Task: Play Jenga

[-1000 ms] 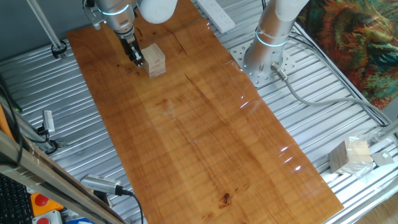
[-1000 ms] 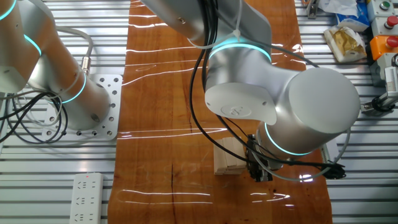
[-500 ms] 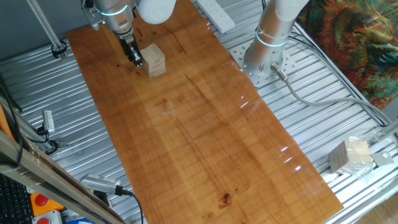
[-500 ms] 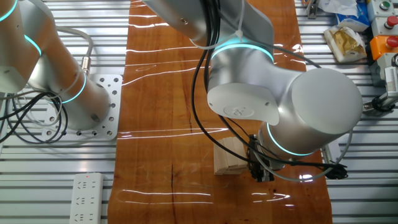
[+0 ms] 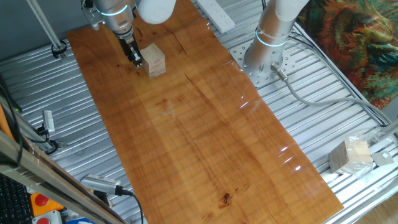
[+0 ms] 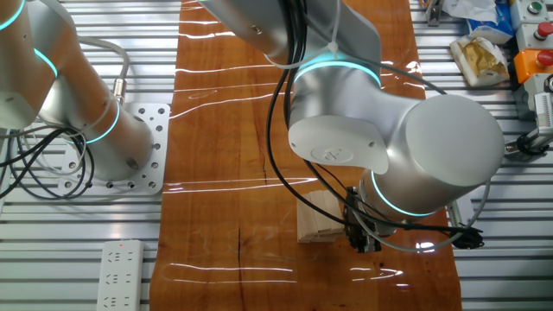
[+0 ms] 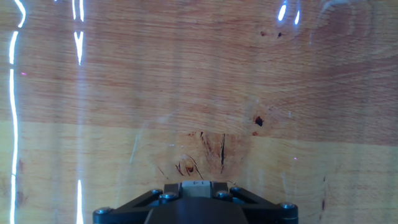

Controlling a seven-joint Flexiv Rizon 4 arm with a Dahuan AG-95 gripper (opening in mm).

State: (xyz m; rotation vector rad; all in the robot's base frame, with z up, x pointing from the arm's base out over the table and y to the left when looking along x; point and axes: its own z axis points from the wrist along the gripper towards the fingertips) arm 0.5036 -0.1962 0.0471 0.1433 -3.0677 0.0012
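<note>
The Jenga stack [image 5: 155, 59], a small pile of pale wood blocks in a few layers, stands near the far left end of the wooden board [image 5: 205, 124]. My gripper [image 5: 136, 60] points down right beside the stack's left side, its dark fingers close together and low by the board. In the other fixed view the stack [image 6: 318, 216] shows partly behind my arm, with the gripper [image 6: 359, 239] at its right side. The hand view shows only bare board [image 7: 199, 93] and the gripper's base and fingertips; the stack is out of view there.
A second arm's base [image 5: 266, 53] stands on the metal table right of the board. A white power strip [image 5: 216, 14] lies at the back. A pale beige-and-grey lump [image 5: 349, 155] sits off the board at the right. Clutter [image 6: 484, 52] lies past the board's edge.
My arm shifted very slightly between one second and half a second ago; since then nothing has visibly moved. The stack stands as before.
</note>
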